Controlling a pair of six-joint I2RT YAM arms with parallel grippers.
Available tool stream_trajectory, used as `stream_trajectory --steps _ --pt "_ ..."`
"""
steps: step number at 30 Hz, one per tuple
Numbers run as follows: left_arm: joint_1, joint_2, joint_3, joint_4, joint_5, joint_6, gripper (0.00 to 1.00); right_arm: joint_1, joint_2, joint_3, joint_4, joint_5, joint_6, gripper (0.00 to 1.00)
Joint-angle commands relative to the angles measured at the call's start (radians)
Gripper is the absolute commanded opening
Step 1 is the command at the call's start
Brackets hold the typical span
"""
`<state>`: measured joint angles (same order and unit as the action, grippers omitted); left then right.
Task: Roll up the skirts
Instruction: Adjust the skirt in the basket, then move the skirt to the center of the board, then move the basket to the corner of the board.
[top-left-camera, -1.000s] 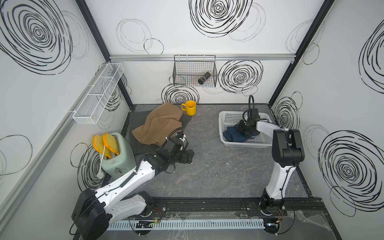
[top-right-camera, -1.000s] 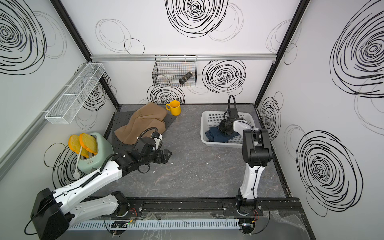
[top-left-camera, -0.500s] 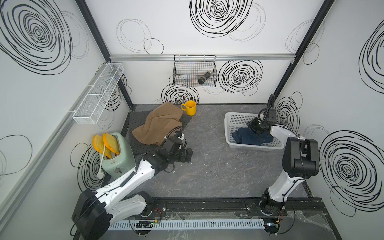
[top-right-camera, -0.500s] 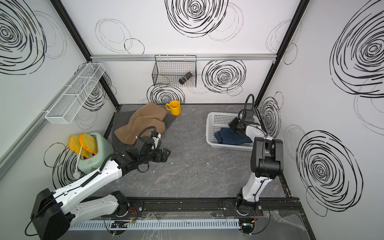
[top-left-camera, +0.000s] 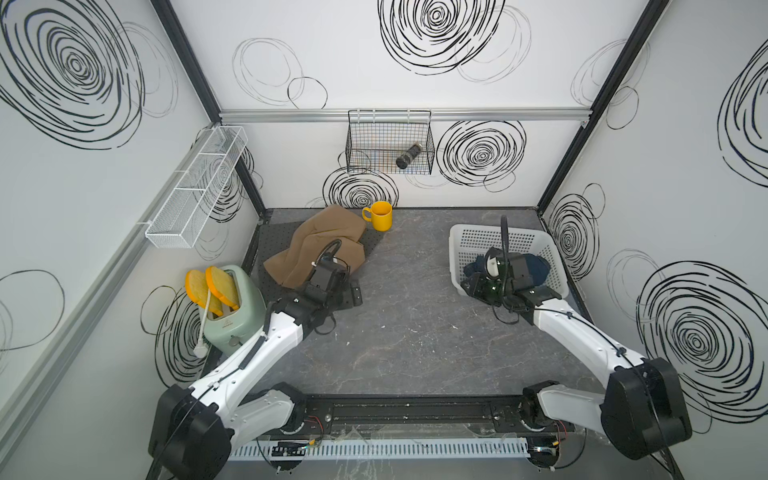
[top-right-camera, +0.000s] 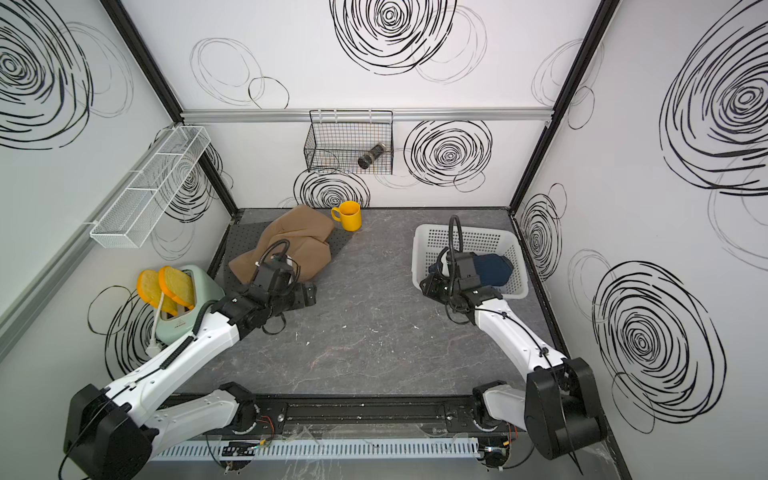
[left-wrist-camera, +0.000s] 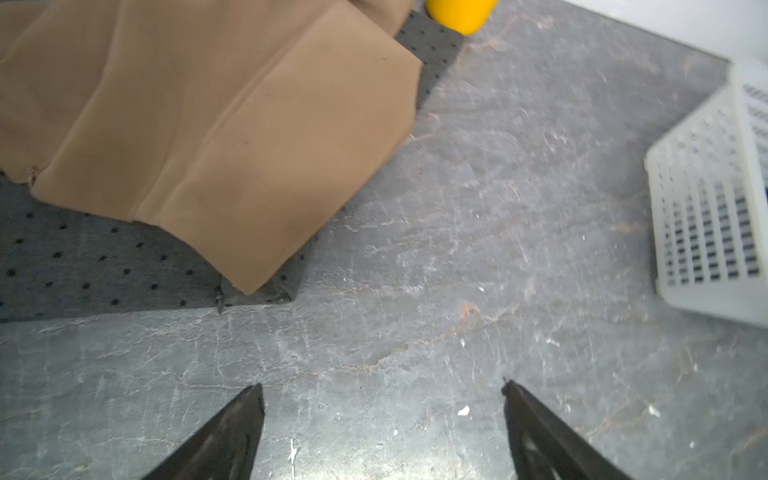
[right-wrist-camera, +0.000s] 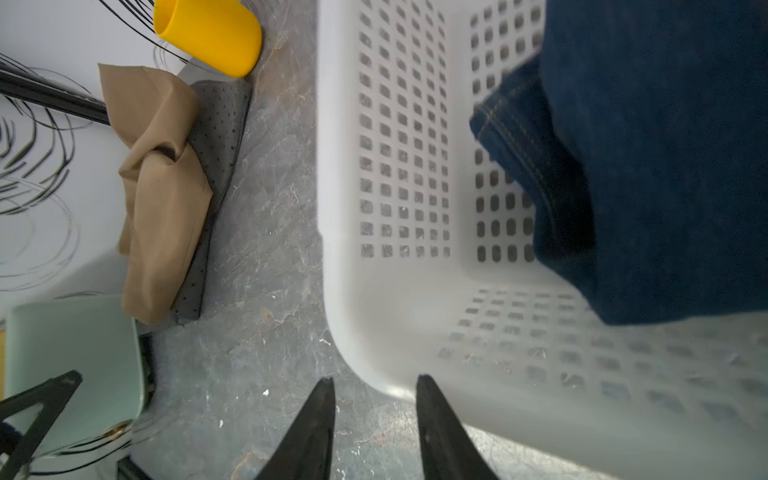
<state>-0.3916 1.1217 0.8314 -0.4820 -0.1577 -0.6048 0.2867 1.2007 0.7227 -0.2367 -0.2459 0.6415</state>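
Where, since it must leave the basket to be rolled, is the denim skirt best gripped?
I'd pinch the stitched hem corner of the denim skirt, coming down from above: it juts free over the bare floor of the white basket, whose perforated walls would likely block a sideways approach.

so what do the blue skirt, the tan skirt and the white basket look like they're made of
Blue skirt: denim, likely cotton; matte, dense cloth, tan double stitching along the hem.
Tan skirt: thin smooth woven cloth, slight sheen, soft creases; fibre unclear.
White basket: moulded plastic, smooth semi-gloss, rows of square holes.
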Motion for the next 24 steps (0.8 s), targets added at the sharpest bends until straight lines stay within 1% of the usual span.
stream_trajectory --steps 1,2,3,4,5,7,8,10,12,13,14,15,16,18,21,22,24 --pt "0.090 0.054 0.054 -0.012 0.016 -0.124 0.94 -0.049 0.040 -0.042 -0.051 0.074 -0.026 0.37" --pt "0.112 0.078 0.067 0.004 0.018 -0.144 0.95 -0.082 0.061 -0.036 -0.033 0.053 -0.030 0.37" --pt "0.125 0.107 0.084 0.008 -0.007 -0.157 0.98 -0.113 0.087 -0.027 -0.012 0.045 -0.037 0.36" --pt "0.135 0.147 0.109 0.003 -0.050 -0.176 0.98 -0.143 0.125 -0.012 0.012 0.063 -0.042 0.36" --pt "0.161 0.192 0.136 -0.014 -0.062 -0.202 0.96 -0.172 0.167 0.014 0.023 0.069 -0.045 0.35" --pt "0.213 0.268 0.167 0.002 -0.004 -0.222 0.96 -0.205 0.238 0.117 -0.029 0.024 -0.071 0.33" --pt "0.218 0.304 0.192 0.004 -0.010 -0.216 0.97 -0.194 0.238 0.165 -0.060 0.009 -0.086 0.32" --pt "0.210 0.366 0.255 -0.019 -0.058 -0.185 0.96 -0.137 0.150 0.204 -0.091 0.019 -0.086 0.33" --pt "0.201 0.428 0.297 -0.041 -0.105 -0.159 0.96 -0.041 0.036 0.225 -0.141 0.108 -0.089 0.37" --pt "0.201 0.458 0.303 -0.030 -0.103 -0.143 0.96 0.003 -0.019 0.217 -0.168 0.137 -0.085 0.39" --pt "0.203 0.489 0.310 -0.018 -0.075 -0.132 0.97 0.030 -0.070 0.193 -0.199 0.135 -0.062 0.40" --pt "0.204 0.517 0.324 -0.018 -0.053 -0.127 0.98 0.035 -0.109 0.165 -0.231 0.125 -0.041 0.41" --pt "0.198 0.548 0.350 -0.035 -0.055 -0.121 0.99 0.037 -0.157 0.124 -0.268 0.115 -0.016 0.42" --pt "0.189 0.578 0.380 -0.060 -0.091 -0.129 0.98 0.038 -0.243 0.049 -0.334 0.085 -0.012 0.46" --pt "0.217 0.595 0.391 -0.065 -0.109 -0.158 0.96 0.039 -0.347 -0.048 -0.441 0.072 -0.024 0.50" --pt "0.228 0.599 0.394 -0.084 -0.126 -0.168 0.97 0.038 -0.369 -0.078 -0.455 0.075 -0.023 0.56" --pt "0.247 0.576 0.367 -0.082 -0.145 -0.200 0.96 0.033 -0.396 -0.134 -0.430 0.093 -0.006 0.60"
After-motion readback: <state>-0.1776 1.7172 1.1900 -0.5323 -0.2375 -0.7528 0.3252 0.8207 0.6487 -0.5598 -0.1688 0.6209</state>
